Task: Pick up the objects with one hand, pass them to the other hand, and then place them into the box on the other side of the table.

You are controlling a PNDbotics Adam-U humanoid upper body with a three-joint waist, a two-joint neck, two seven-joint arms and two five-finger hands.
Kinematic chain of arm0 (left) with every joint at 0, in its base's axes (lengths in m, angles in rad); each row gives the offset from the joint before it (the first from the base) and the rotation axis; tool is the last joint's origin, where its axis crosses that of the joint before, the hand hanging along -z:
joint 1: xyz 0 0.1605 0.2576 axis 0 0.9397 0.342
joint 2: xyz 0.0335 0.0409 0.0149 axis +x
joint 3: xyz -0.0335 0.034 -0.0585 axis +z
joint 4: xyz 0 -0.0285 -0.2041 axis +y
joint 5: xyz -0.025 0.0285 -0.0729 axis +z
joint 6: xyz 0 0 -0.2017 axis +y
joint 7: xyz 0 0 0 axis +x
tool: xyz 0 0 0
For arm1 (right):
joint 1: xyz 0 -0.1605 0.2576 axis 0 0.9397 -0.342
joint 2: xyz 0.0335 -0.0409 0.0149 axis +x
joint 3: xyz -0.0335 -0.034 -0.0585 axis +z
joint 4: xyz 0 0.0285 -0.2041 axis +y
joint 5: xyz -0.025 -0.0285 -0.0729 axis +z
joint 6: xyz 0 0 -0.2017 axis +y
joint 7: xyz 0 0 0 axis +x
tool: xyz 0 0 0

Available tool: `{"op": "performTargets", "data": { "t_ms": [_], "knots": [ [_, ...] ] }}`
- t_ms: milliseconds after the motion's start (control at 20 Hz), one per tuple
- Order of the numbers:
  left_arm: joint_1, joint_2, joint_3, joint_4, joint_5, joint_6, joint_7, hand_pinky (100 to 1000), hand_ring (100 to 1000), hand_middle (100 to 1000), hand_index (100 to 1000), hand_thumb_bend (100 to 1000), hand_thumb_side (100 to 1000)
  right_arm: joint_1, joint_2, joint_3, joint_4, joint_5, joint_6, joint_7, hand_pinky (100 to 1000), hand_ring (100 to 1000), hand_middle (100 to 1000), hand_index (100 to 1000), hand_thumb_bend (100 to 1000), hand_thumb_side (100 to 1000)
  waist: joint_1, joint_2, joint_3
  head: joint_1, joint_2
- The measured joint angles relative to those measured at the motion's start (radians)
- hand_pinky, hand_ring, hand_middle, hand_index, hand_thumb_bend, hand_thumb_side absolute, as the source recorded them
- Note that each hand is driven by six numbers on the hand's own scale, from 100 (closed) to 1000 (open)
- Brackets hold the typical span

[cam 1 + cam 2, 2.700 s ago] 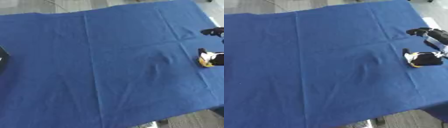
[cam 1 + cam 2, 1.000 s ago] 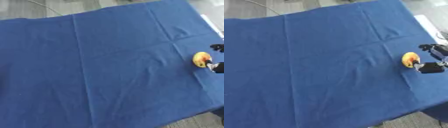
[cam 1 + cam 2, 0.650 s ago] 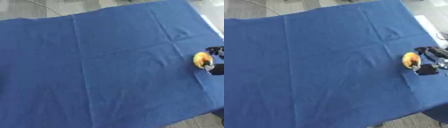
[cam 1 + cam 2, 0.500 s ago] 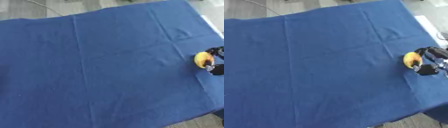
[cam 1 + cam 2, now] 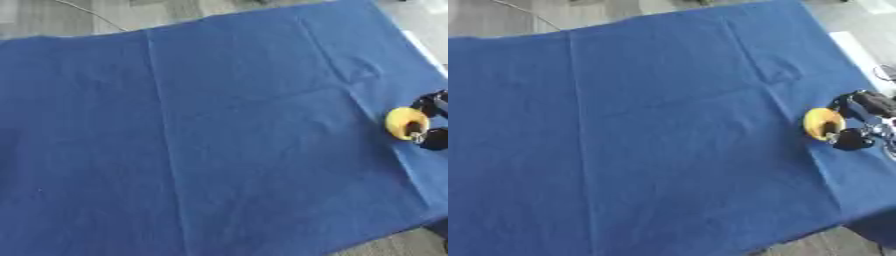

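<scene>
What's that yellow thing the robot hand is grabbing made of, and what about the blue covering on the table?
The yellow object looks smooth and rounded with a soft sheen, so probably plastic or rubber; I can't tell which. The right hand has its fingers curled round it. The blue covering looks like matte woven fabric: it shows fold creases and small wrinkles.

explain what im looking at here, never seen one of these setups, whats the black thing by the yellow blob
Both pictures come from one stereo camera in a humanoid robot's head, looking down: left eye and right eye, same moment. The blue cloth covers a table. The black thing at the right edge is the robot's right hand, a mechanical hand with fingers and a thumb. Its fingers curl round a rounded yellow object, which sits low at the cloth. What the object is, I cannot tell. The left hand and the box do not show.
</scene>
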State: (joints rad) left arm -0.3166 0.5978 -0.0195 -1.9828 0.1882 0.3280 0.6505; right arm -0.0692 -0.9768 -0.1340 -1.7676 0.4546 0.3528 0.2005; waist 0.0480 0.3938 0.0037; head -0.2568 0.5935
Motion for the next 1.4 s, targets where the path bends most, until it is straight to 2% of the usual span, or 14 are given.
{"op": "performTargets", "data": {
  "t_ms": [350,600,700,750,950,1150,1400],
  "knots": [
    [0.0,0.001,0.0,0.0,-0.001,0.0,0.0,757,730,744,866,230,747,-0.005,0.0,-0.019,-0.174,-0.155,0.033,-0.157,826,651,442,547,100,100,-0.002,-0.01,-0.003,0.008,0.008],
    [0.0,0.001,0.0,0.0,-0.002,0.0,-0.001,755,728,741,865,234,742,-0.055,0.001,-0.004,-0.211,-0.246,-0.034,-0.252,827,633,436,546,100,100,-0.008,-0.021,0.001,0.009,0.011],
    [-0.002,0.003,0.0,0.0,-0.002,-0.002,-0.003,754,727,740,865,239,737,-0.089,0.014,0.018,-0.212,-0.28,-0.065,-0.277,829,623,438,551,100,135,-0.008,-0.027,0.005,0.014,0.012],
    [-0.006,0.006,0.0,0.0,-0.002,-0.002,-0.004,753,728,741,866,243,732,-0.109,0.026,0.031,-0.212,-0.301,-0.078,-0.29,827,617,440,555,100,228,-0.009,-0.029,0.006,0.017,0.013],
    [-0.026,0.034,0.0,0.0,-0.003,-0.001,-0.012,756,734,750,873,257,717,-0.2,0.105,0.093,-0.212,-0.413,-0.095,-0.362,820,601,444,565,100,476,-0.006,-0.042,0.015,0.035,0.02],
    [-0.053,0.085,0.0,0.0,-0.004,0.006,-0.027,757,737,752,875,268,713,-0.278,0.202,0.172,-0.212,-0.509,-0.08,-0.437,814,593,446,569,100,498,0.0,-0.049,0.018,0.059,0.027],
    [-0.088,0.175,-0.012,0.0,0.005,0.021,-0.081,758,740,753,878,275,717,-0.341,0.292,0.277,-0.212,-0.576,-0.089,-0.506,805,585,447,572,100,519,0.002,-0.056,0.019,0.093,0.038]
  ]
}}
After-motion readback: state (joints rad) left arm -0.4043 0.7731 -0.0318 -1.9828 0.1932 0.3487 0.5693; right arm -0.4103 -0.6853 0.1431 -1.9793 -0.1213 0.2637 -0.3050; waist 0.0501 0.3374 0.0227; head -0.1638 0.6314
